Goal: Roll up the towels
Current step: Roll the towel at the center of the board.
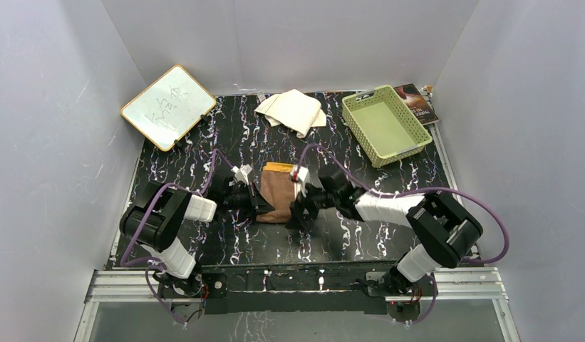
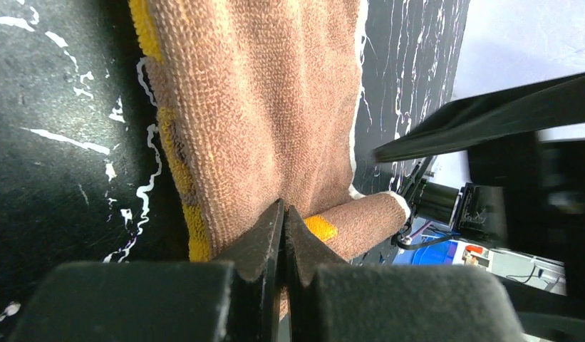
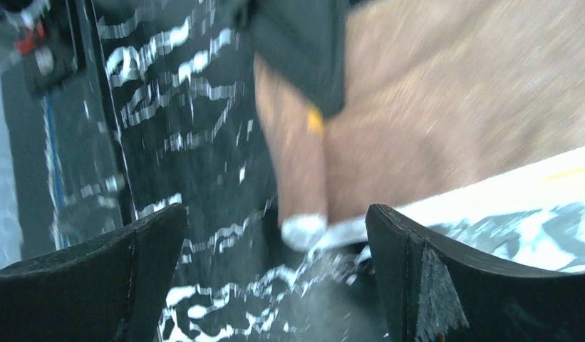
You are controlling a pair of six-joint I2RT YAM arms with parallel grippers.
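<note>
The orange-yellow towel [image 1: 278, 191] lies brown side up at the table's middle, its near end rolled into a short tube [image 2: 364, 219]. My left gripper [image 1: 255, 202] is at the towel's left near edge. In the left wrist view it [image 2: 283, 214] is shut on a fold of the brown cloth [image 2: 261, 107]. My right gripper [image 1: 301, 211] is at the towel's right near corner. In the blurred right wrist view it [image 3: 275, 224] is open and empty, with the white-edged end of the roll [image 3: 298, 182] just ahead of its jaws. The cream-white towel [image 1: 293, 110] lies crumpled at the back.
A green perforated basket [image 1: 412, 122] stands at the back right, with a dark book [image 1: 420, 102] behind it. A small whiteboard [image 1: 168, 107] leans at the back left. White walls enclose the black marbled table [image 1: 225, 242].
</note>
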